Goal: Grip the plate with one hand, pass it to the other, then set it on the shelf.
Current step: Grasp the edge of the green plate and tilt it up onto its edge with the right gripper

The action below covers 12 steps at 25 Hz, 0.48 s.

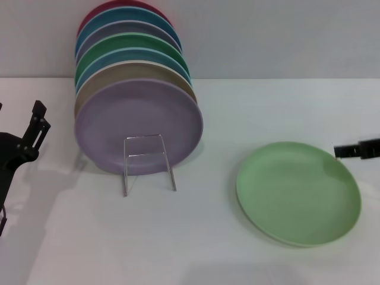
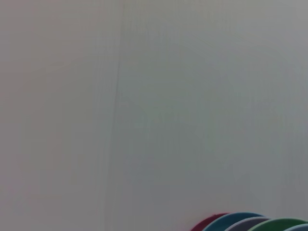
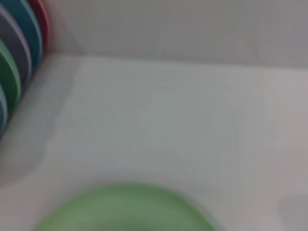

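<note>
Pastel-green plate; lilac plate; silver shelf.

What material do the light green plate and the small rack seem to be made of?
The plate looks like matte plastic or melamine: its colour is even and it has no glossy reflections. I cannot tell which. The rack looks like thin silver metal wire, bent into loops.

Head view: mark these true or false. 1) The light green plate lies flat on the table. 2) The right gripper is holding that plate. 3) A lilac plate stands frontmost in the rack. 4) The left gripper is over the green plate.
1) True: the light green plate lies flat on the table.
2) False: the right gripper is at its far edge, no grip visible.
3) True: the lilac plate fronts the rack.
4) False: the left gripper is far left, beside the stack.
</note>
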Tool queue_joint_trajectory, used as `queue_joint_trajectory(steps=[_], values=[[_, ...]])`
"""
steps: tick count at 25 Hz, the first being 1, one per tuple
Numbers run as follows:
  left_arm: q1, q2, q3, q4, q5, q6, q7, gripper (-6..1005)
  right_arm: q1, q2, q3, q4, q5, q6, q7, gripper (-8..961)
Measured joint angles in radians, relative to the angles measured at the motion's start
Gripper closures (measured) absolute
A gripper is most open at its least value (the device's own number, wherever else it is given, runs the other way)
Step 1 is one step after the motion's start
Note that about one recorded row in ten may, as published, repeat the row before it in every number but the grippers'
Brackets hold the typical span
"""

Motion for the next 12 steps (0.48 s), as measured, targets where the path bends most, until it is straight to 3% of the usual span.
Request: queue_joint_trajectory(steps=[12], values=[[-0.007,-0.001,0.000,-0.002,-0.006,0.000,0.000,190,0.095,-0.007,0.022,-0.050,-0.178,0.159,0.074,364]])
